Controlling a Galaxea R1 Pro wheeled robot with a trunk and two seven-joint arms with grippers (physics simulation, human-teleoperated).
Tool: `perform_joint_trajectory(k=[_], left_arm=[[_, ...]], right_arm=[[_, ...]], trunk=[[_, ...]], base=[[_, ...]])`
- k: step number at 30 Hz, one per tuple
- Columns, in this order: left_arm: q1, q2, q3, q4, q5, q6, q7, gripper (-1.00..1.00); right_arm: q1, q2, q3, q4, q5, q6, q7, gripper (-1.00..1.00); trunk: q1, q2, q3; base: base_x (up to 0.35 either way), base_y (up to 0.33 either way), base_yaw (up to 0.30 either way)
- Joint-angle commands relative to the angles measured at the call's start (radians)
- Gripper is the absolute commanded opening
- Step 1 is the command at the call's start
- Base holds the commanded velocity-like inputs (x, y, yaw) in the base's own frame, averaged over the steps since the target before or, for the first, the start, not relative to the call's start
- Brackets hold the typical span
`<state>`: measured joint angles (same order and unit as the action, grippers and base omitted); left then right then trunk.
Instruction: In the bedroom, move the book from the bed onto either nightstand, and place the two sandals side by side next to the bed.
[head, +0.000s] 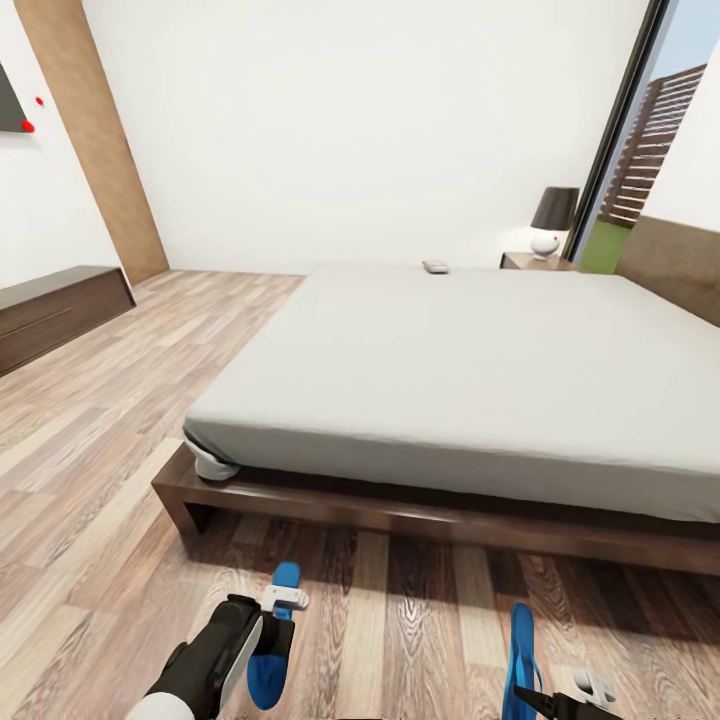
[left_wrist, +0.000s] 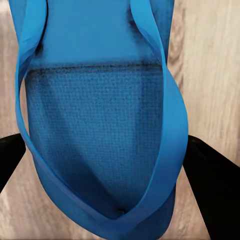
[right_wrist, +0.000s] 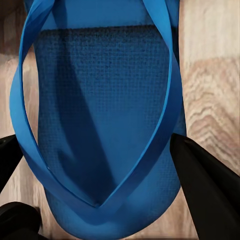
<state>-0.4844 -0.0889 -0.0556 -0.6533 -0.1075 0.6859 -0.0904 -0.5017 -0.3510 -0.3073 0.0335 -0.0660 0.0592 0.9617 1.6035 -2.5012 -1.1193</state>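
Observation:
The book (head: 435, 266) lies small and pale at the far edge of the grey bed (head: 470, 370). Beyond that edge a dark nightstand (head: 530, 262) carries a lamp. Low in the head view, my left gripper (head: 277, 612) is shut on one blue sandal (head: 270, 655) just above the wood floor in front of the bed. To the right, my right gripper (head: 548, 700) is shut on the other sandal (head: 520, 645), which stands on edge. In the wrist views each sandal (left_wrist: 95, 100) (right_wrist: 100, 85) sits between black fingers (left_wrist: 212, 190) (right_wrist: 205, 190) of the left gripper (left_wrist: 105, 160) and right gripper (right_wrist: 95, 150).
The bed's dark wooden base (head: 420, 515) runs across just ahead of both arms. A low dark cabinet (head: 55, 305) stands along the left wall, with open plank floor (head: 120, 420) between it and the bed. A tall window (head: 640, 160) is at the far right.

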Motion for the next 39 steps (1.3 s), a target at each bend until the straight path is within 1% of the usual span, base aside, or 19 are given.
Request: perform_joint_trajectory(k=[1, 15, 20, 22, 23, 25, 26, 27, 28, 29, 31, 33, 36, 37, 39], left_arm=[[0.000, 0.000, 0.000, -0.002, -0.011, 0.005, -0.008, -1.00], [0.000, 0.000, 0.000, -0.002, -0.010, 0.013, -0.006, -1.00], [0.000, 0.000, 0.000, -0.003, -0.009, 0.037, -0.008, -1.00], [0.000, 0.000, 0.001, -0.004, -0.009, 0.040, -0.009, -1.00], [0.000, 0.000, 0.000, -0.004, -0.009, 0.040, -0.009, -1.00], [0.000, 0.000, 0.000, -0.004, -0.009, 0.041, -0.009, -1.00], [0.000, 0.000, 0.001, -0.005, -0.009, 0.041, -0.009, -1.00], [0.000, 0.000, 0.001, -0.007, -0.009, 0.041, -0.009, -1.00], [0.000, 0.000, 0.000, -0.012, -0.009, 0.041, -0.009, -1.00], [0.000, 0.000, 0.000, -0.017, -0.009, 0.041, -0.009, -1.00], [0.000, 0.001, 0.001, -0.023, -0.009, 0.041, -0.009, -1.00], [0.000, 0.006, 0.001, -0.025, -0.009, 0.041, -0.009, -1.00], [0.000, 0.020, 0.002, -0.026, -0.008, 0.041, -0.010, -1.00], [0.000, 0.022, 0.002, -0.026, -0.008, 0.041, -0.010, -1.00], [0.000, 0.023, 0.002, -0.026, -0.008, 0.041, -0.010, -1.00]], right_arm=[[-0.001, 0.000, -0.003, 0.003, -0.008, 0.007, 0.005, -1.00], [-0.001, 0.000, -0.003, 0.003, -0.008, 0.007, 0.005, -1.00], [-0.001, -0.001, -0.004, 0.002, -0.008, 0.007, 0.007, -1.00], [-0.001, -0.007, -0.012, -0.003, -0.008, 0.023, 0.007, -1.00], [-0.001, -0.016, -0.014, -0.008, -0.008, 0.047, 0.008, -1.00], [-0.002, -0.067, -0.019, -0.037, -0.009, 0.167, 0.010, -1.00], [-0.002, -0.089, -0.021, -0.060, -0.009, 0.230, 0.017, -1.00], [-0.002, -0.104, -0.023, -0.088, -0.010, 0.293, 0.039, -1.00], [-0.003, -0.114, -0.025, -0.118, -0.013, 0.348, 0.076, -1.00], [-0.002, -0.121, -0.027, -0.147, -0.020, 0.395, 0.126, -1.00], [-0.003, -0.132, -0.029, -0.209, -0.066, 0.500, 0.277, -1.00], [-0.003, -0.135, -0.030, -0.231, -0.092, 0.555, 0.336, -1.00], [-0.003, -0.136, -0.030, -0.247, -0.108, 0.616, 0.387, -1.00], [-0.003, -0.137, -0.030, -0.249, -0.110, 0.622, 0.405, -1.00], [-0.003, -0.137, -0.028, -0.250, -0.112, 0.630, 0.469, -1.00]], trunk=[[0.000, -0.001, -0.005], [0.006, -0.004, -0.059], [0.009, -0.005, -0.078], [0.010, -0.006, -0.086], [0.010, -0.006, -0.090], [0.011, -0.006, -0.098], [0.011, -0.007, -0.102], [0.012, -0.007, -0.105], [0.012, -0.007, -0.109], [0.013, -0.007, -0.113], [0.014, -0.008, -0.121], [0.015, -0.008, -0.129], [0.016, -0.009, -0.140], [0.016, -0.009, -0.144], [0.017, -0.010, -0.152]], base=[[0.000, 0.000, 0.000], [0.000, 0.000, 0.000], [0.000, 0.000, 0.000], [0.000, 0.000, 0.000], [0.000, 0.000, 0.000], [0.000, 0.000, 0.000], [0.000, 0.000, 0.000], [0.000, 0.000, 0.000], [0.000, 0.000, 0.000], [0.000, 0.000, 0.000], [0.000, 0.000, 0.000], [0.000, 0.000, 0.000], [0.000, 0.000, 0.000], [0.000, 0.000, 0.000], [0.000, 0.000, 0.000]])
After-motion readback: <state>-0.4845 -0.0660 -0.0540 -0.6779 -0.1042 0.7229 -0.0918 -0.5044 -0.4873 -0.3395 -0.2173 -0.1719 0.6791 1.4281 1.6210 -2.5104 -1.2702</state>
